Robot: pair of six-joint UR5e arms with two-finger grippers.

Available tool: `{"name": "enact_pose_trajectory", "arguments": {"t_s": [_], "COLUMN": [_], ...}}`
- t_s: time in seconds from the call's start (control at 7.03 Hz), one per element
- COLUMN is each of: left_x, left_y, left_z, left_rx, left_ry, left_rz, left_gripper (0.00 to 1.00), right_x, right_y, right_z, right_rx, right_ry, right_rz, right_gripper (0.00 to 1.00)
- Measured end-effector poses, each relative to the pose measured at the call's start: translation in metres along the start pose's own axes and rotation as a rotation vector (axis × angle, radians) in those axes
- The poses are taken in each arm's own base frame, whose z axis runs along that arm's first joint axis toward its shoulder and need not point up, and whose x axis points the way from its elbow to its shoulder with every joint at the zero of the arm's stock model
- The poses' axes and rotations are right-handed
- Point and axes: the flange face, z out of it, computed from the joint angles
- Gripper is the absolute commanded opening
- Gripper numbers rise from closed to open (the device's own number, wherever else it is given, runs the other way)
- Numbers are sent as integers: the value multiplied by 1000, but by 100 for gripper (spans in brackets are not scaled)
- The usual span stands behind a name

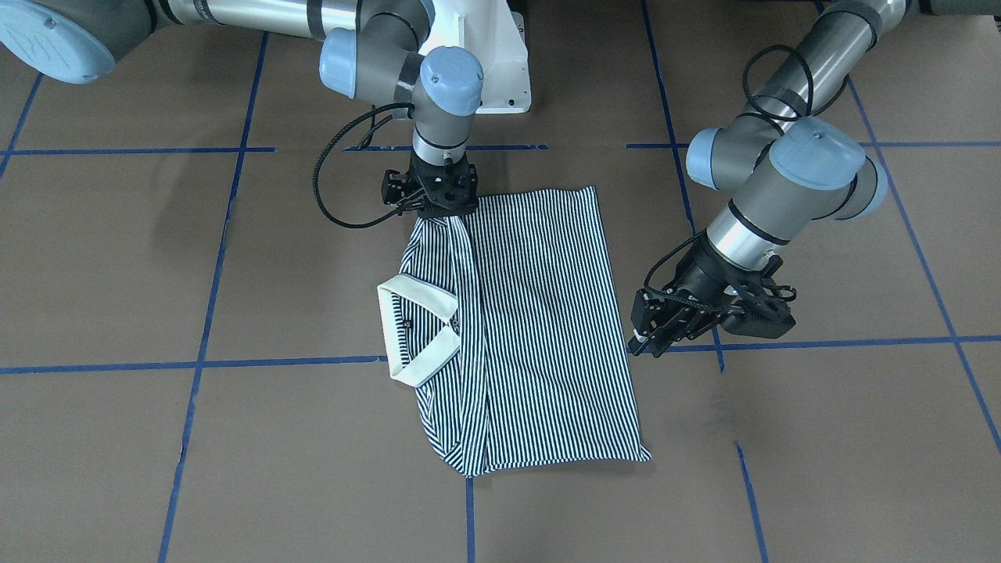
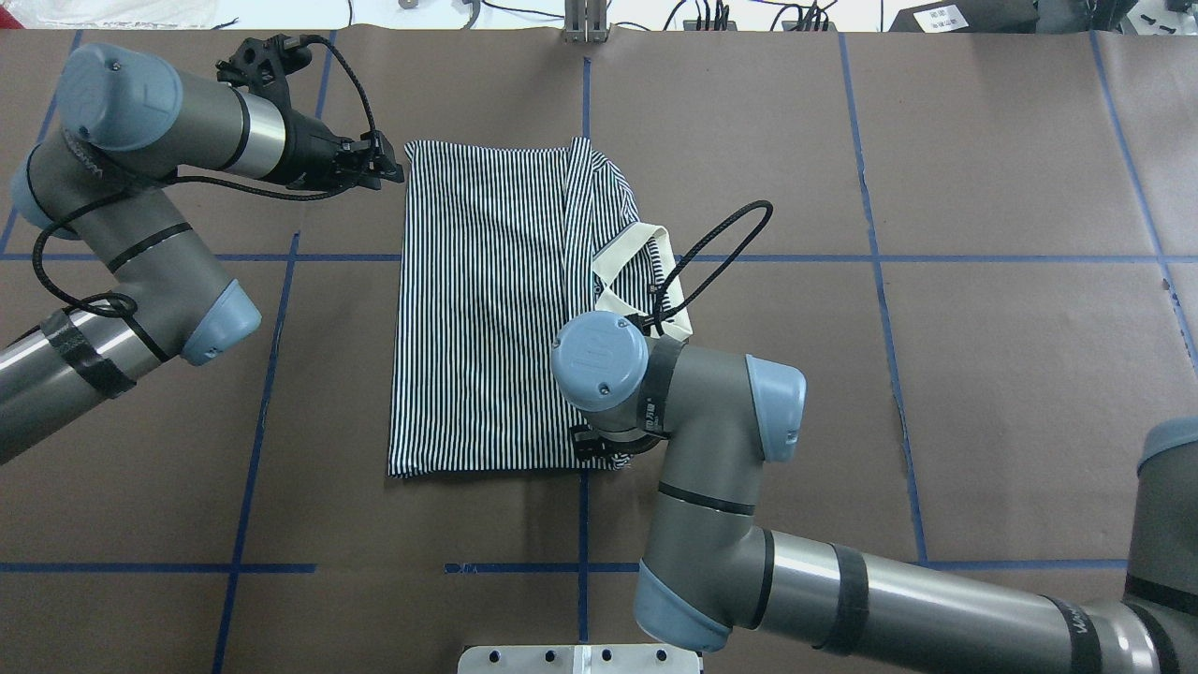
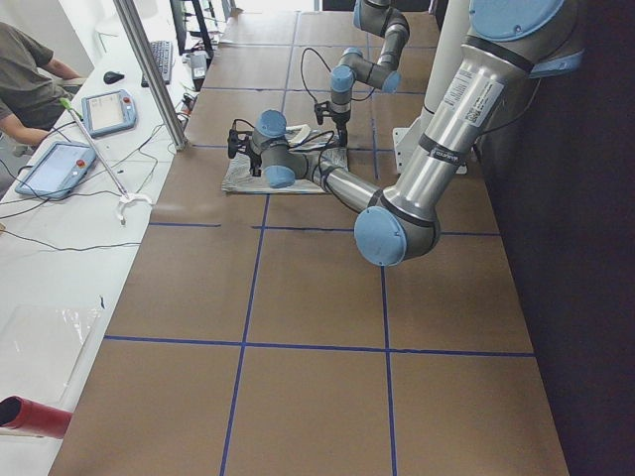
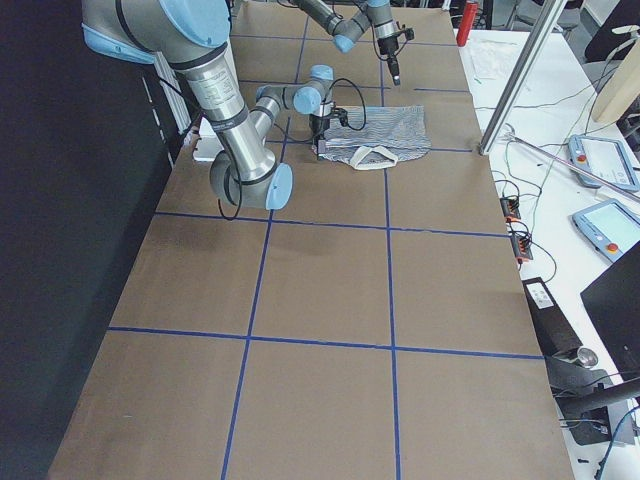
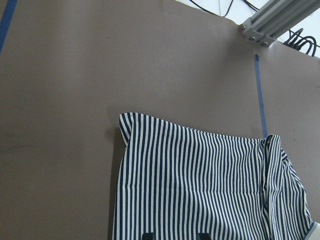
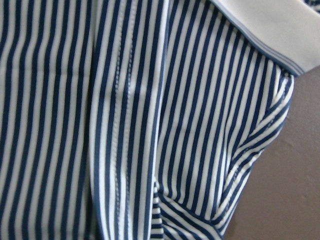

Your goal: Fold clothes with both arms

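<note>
The striped polo shirt [image 1: 539,313] lies flat on the brown table, partly folded lengthwise, its cream collar [image 1: 414,328] turned out to one side. It also shows in the overhead view [image 2: 487,309]. My right gripper [image 1: 442,213] points straight down on the shirt's edge nearest the robot base. Cloth gathers up into it, and it is wide open at the shirt. Its wrist view shows close striped cloth [image 6: 125,125], part of the collar and a bit of table. My left gripper [image 1: 643,344] is open and empty. It hovers just off the shirt's far corner [image 2: 416,150]. Its fingertips [image 5: 146,235] are apart.
Blue tape lines [image 1: 211,258] grid the table. The white pedestal base [image 1: 485,55] stands behind the shirt. An aluminium post [image 2: 585,23] rises at the far edge. A person [image 3: 30,79] and tablets [image 3: 104,109] are at a side bench.
</note>
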Motion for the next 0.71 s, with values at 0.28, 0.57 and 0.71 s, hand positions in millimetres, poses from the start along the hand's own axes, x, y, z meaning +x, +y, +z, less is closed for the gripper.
{"name": "enact_pose_trajectory", "arguments": {"t_s": [0.28,0.57,0.71], "left_x": [5,11,13], "left_y": [1,1,2], "left_z": [-4,-9,-11], "left_rx": [1,0,0], "left_ry": [8,2,2], "left_rz": [2,-1,-1], "left_gripper": [42,42,42], "right_x": [63,62,46], "right_y": [18,14,-7], "right_z": [-8,-28,-40], "right_rx": [-22,-2,27], "right_ry": [48,33,9], "right_rz": [-83,-100,-87], "right_gripper": [100,100,100]}}
